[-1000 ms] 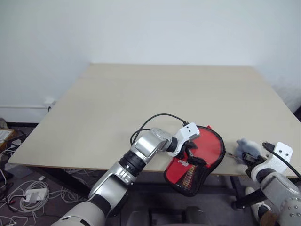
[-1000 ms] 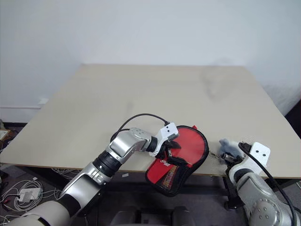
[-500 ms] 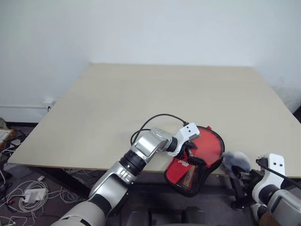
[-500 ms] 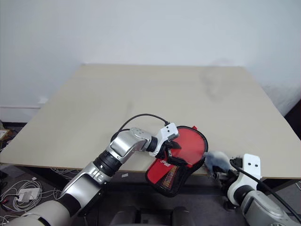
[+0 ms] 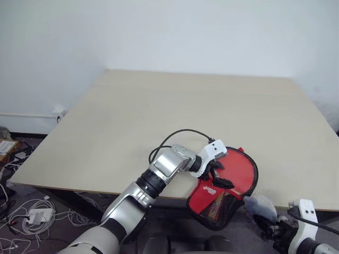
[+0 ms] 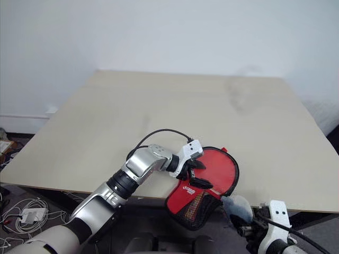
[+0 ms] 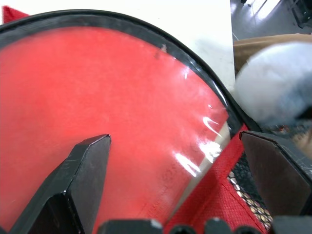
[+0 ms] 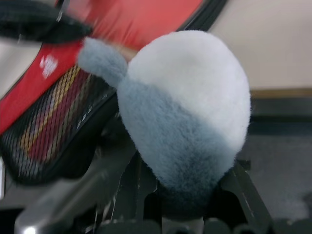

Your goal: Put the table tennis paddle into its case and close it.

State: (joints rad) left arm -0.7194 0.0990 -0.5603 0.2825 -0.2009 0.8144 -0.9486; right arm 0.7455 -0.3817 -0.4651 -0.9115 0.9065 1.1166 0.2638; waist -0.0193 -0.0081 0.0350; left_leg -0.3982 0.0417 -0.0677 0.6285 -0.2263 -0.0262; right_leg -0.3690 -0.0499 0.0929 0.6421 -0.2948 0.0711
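Both claws sit low in the head views: the left gripper [image 5: 218, 174], fingers spread wide, rests on the case at lower centre, and the right gripper [image 8: 192, 195] at the lower right corner is pinched around a grey-and-white plush toy [image 8: 183, 117]. Largest in the scene is the single pale wooden table [image 5: 175, 111], filling the middle of the frame, with one tangle of cables [image 5: 32, 214] on the floor at the lower left. Next comes the one case [image 5: 228, 185], lying at the table's near edge at lower centre; its long axis runs diagonally, the round windowed end pointing toward the upper right on the tabletop and the narrow red-and-mesh end pointing toward the lower left, hanging past the edge. Through the clear window shows the red face of the one table tennis paddle [image 7: 97, 97], lying inside the case along the same diagonal. In the left wrist view the two black fingers [image 7: 80, 175] stand apart on either side of the window's lower part, the paddle's red face directly beneath and ahead of them. Smallest is the one plush toy, just beside the case's lower right edge and below the table edge.
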